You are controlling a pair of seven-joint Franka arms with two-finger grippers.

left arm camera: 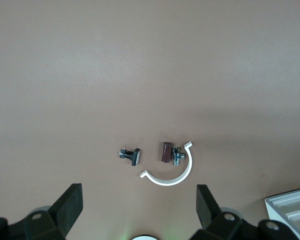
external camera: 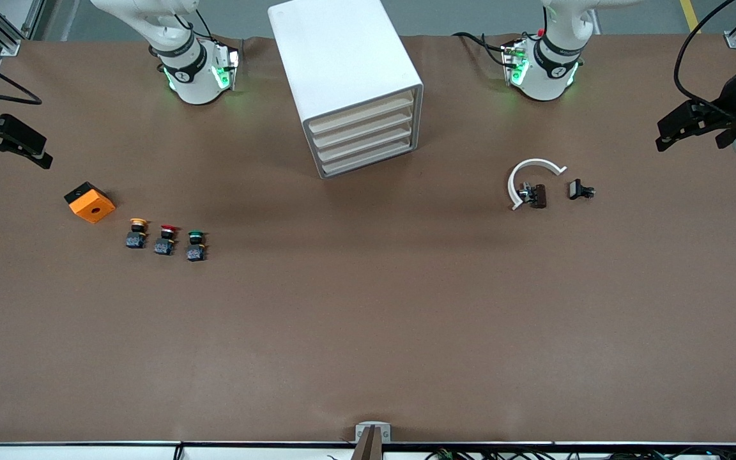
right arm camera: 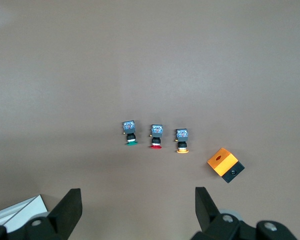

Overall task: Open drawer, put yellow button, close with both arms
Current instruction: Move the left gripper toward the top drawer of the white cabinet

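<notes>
The white cabinet [external camera: 349, 76] stands at the table's middle, between the arm bases. Its uppermost drawer [external camera: 361, 115] is shut, like the three below it. The yellow button [external camera: 138, 232] stands toward the right arm's end, first in a row with the red-capped [external camera: 166, 239] and green-capped [external camera: 196, 245] buttons. It also shows in the right wrist view [right arm camera: 182, 141]. My right gripper [external camera: 13, 152] hangs open and empty high over that end of the table, as the right wrist view [right arm camera: 138, 196] shows. My left gripper [external camera: 690, 135] hangs open and empty over the other end, as the left wrist view [left arm camera: 139, 195] shows.
An orange and black box [external camera: 90, 202] lies beside the yellow button. A white C-shaped clamp [external camera: 531, 176], a dark block [external camera: 538, 195] and a small black part [external camera: 580, 190] lie toward the left arm's end. A cabinet corner shows in the left wrist view [left arm camera: 290, 207].
</notes>
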